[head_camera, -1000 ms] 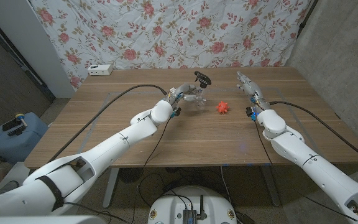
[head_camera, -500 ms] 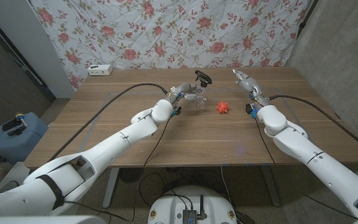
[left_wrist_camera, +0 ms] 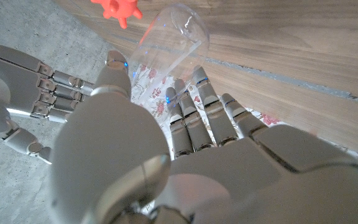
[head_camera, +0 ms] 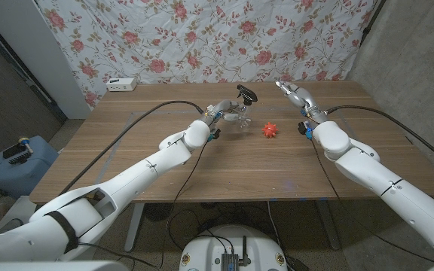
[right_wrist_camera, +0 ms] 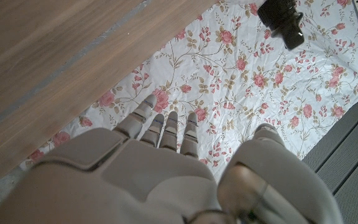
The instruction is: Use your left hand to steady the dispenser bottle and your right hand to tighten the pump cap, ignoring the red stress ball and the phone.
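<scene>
The clear dispenser bottle [head_camera: 237, 117] stands at the table's far middle, its black pump cap [head_camera: 246, 93] on top. My left hand [head_camera: 221, 114] grips the bottle from its left side; in the left wrist view the thumb and fingers [left_wrist_camera: 194, 99] lie around the clear bottle [left_wrist_camera: 171, 38]. To the right of the cap, apart from it, my right hand [head_camera: 292, 93] hovers with fingers spread and nothing in it. The right wrist view looks over the right hand [right_wrist_camera: 160, 162] toward the pump cap [right_wrist_camera: 281, 18]. The right hand [left_wrist_camera: 23, 81] also shows in the left wrist view.
The red stress ball [head_camera: 269, 129] lies on the table [head_camera: 202, 169] just right of the bottle, below the right hand's level. A white device [head_camera: 121, 83] sits at the far left edge. A floral cloth hangs behind the table. A blue container [head_camera: 13, 162] stands on the floor at left.
My right hand has moved left and slightly farther back, closer to the pump cap. The left hand, bottle and stress ball have stayed where they were.
</scene>
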### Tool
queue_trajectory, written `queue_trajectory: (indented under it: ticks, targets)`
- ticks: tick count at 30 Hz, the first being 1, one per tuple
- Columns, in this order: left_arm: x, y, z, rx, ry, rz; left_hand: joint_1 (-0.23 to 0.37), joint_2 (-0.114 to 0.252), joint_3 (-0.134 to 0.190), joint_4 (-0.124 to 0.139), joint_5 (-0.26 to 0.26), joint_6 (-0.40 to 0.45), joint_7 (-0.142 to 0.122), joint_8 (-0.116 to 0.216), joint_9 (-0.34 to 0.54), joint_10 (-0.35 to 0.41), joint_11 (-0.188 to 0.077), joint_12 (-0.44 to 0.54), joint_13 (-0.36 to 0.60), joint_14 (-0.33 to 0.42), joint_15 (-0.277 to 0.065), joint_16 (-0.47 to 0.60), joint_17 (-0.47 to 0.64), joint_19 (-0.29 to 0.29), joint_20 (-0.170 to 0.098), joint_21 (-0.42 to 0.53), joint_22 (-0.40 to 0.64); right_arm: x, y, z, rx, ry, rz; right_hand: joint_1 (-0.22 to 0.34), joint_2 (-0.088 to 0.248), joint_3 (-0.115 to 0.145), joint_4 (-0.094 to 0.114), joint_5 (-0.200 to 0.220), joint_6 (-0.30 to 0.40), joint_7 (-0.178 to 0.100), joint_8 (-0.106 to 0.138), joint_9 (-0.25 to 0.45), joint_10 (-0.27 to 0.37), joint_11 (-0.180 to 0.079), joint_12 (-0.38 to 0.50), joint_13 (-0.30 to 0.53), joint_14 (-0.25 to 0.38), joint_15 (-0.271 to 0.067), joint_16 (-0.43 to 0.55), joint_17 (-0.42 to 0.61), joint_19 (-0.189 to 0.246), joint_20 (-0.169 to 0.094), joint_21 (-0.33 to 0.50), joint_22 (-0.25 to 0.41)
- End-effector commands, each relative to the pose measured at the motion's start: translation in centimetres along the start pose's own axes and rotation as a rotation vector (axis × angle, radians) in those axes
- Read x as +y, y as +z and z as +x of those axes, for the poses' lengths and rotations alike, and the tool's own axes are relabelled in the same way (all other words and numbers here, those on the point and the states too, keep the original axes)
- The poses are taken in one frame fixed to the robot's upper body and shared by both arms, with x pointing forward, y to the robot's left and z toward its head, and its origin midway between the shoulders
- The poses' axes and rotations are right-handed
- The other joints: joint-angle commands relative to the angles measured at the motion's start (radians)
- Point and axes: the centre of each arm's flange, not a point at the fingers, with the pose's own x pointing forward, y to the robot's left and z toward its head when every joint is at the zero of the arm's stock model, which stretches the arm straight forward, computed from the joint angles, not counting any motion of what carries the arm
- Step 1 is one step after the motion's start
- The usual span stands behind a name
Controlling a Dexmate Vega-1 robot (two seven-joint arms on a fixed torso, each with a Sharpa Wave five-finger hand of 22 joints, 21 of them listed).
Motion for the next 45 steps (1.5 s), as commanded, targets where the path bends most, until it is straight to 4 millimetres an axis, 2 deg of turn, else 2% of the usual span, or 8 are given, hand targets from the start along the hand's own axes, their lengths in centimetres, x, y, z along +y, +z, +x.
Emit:
queue_trajectory:
  ticks: [1,4,10,19,24,30,36,45]
  targets:
    - [-0.4,0.2,-0.5,0.0,0.004,0.026,-0.018,0.044,0.033,0.027,0.0,0.069,-0.023,0.009,0.005,0.019,-0.009,0.007,0.002,0.01,-0.092,0.0,0.004,0.012,-0.069,-0.001,0.003,0.1,0.5,-0.3,0.144,0.027,-0.275,0.01,-0.008,0.002,-0.013,-0.004,0.013,0.003,0.005,0.004,0.01,0.005,0.001,0.004,0.018,0.009,0.007,0.0,0.013,-0.015,0.009,0.001]
    - [-0.5,0.3,-0.5,-0.004,0.002,0.027,-0.02,0.045,0.034,0.028,-0.001,0.069,-0.022,0.008,0.005,0.021,-0.01,0.007,0.002,0.012,-0.092,0.0,0.004,0.012,-0.069,-0.001,0.003,0.3,1.1,-0.3,0.146,0.034,-0.299,0.019,-0.007,0.005,-0.02,-0.006,0.008,0.001,0.002,0.004,0.009,0.006,0.001,0.004,0.023,0.014,0.008,-0.001,0.013,-0.003,0.008,0.001]
    - [-0.7,0.3,-0.6,-0.003,0.008,0.026,-0.02,0.046,0.036,0.027,-0.001,0.07,-0.022,0.007,0.005,0.021,-0.011,0.004,0.002,0.013,-0.093,-0.001,0.004,0.012,-0.07,-0.001,0.003,0.3,1.9,-0.2,0.137,0.053,-0.326,0.034,-0.003,0.012,-0.03,-0.01,0.009,-0.002,0.001,0.005,0.011,0.008,0.001,0.004,0.03,0.019,0.009,-0.001,0.013,0.003,0.008,0.001]
    - [-1.0,0.4,-0.5,0.0,0.027,0.039,-0.022,0.046,0.038,0.027,-0.002,0.072,-0.023,0.005,0.005,0.022,-0.011,0.002,0.002,0.014,-0.093,-0.002,0.004,0.012,-0.07,-0.002,0.003,0.6,3.7,0.2,0.134,0.096,-0.37,0.075,0.001,0.029,-0.06,-0.016,0.012,0.001,0.001,0.006,0.013,0.015,0.0,0.004,0.037,0.03,0.008,-0.002,0.012,0.019,0.006,0.001]
    - [-1.2,0.5,-0.5,0.006,0.036,0.048,-0.024,0.049,0.04,0.028,-0.002,0.075,-0.022,0.005,0.005,0.027,-0.009,0.002,0.002,0.018,-0.093,-0.001,0.004,0.012,-0.075,-0.002,0.003,0.9,4.6,0.4,0.156,0.119,-0.398,0.108,-0.011,0.039,-0.091,-0.01,0.015,0.006,0.001,0.007,0.008,0.019,-0.002,0.005,0.035,0.04,0.005,-0.002,0.0,0.067,0.002,0.002]
    - [-1.3,0.6,-0.3,-0.001,0.046,0.035,-0.026,0.053,0.042,0.029,-0.002,0.078,-0.019,0.005,0.005,0.033,-0.009,0.003,0.002,0.022,-0.092,-0.001,0.004,0.012,-0.078,-0.002,0.003,1.3,5.5,0.5,0.189,0.137,-0.446,0.134,-0.028,0.044,-0.117,-0.002,0.041,0.026,0.01,0.01,-0.006,0.024,-0.006,0.005,0.031,0.046,0.002,-0.002,-0.004,0.08,0.002,0.002]
    - [-1.3,0.8,-0.2,-0.008,0.046,0.048,-0.027,0.056,0.045,0.029,-0.003,0.083,-0.021,0.005,0.005,0.036,-0.008,0.002,0.002,0.025,-0.093,-0.001,0.004,0.013,-0.083,-0.002,0.003,1.8,6.4,0.8,0.214,0.138,-0.502,0.157,-0.046,0.049,-0.142,-0.002,0.074,0.062,0.021,0.013,-0.016,0.031,-0.007,0.006,0.038,0.053,0.003,-0.002,-0.004,0.086,0.003,0.002]
    - [-1.3,0.9,-0.1,-0.012,0.051,0.057,-0.027,0.061,0.051,0.028,-0.003,0.089,-0.022,0.005,0.005,0.042,-0.014,0.002,0.002,0.031,-0.095,-0.001,0.004,0.014,-0.085,-0.002,0.003,2.5,7.0,1.1,0.254,0.143,-0.58,0.168,-0.056,0.051,-0.156,-0.006,0.126,0.088,0.04,0.022,-0.011,0.042,-0.003,0.007,0.049,0.059,0.005,-0.001,0.005,0.093,0.006,0.002]
